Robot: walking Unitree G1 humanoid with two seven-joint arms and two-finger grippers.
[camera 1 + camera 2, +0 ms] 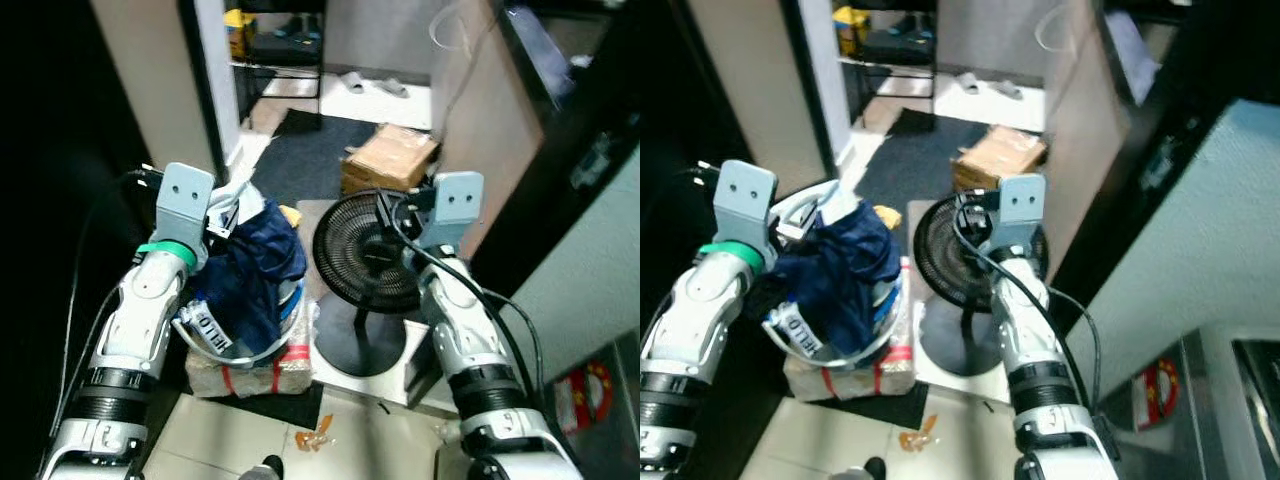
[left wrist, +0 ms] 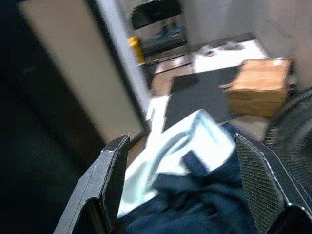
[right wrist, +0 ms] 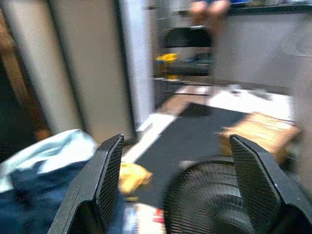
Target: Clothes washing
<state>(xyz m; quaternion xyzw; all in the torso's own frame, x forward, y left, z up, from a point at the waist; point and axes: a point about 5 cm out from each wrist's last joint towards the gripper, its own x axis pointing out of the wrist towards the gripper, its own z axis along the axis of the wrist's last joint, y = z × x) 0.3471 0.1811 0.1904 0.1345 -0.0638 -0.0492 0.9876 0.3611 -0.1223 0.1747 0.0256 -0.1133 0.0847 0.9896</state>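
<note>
A red-taped package carries a white basket (image 1: 262, 352) heaped with dark blue clothes (image 1: 250, 270), just left of a black fan (image 1: 365, 255). Left end effector (image 2: 185, 190) open over the clothes; right end effector (image 3: 170, 185) open over the fan.

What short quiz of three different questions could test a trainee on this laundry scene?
1. True or false: the dark blue clothes lie heaped in the white basket.
2. Which object stands at the basket's right? A. black floor fan B. chair C. bucket
3. Fill in: the left claw has its fingers ___ above the clothes.

Key: 1 true; 2 A; 3 open. The right claw is also open, over the fan.
</note>
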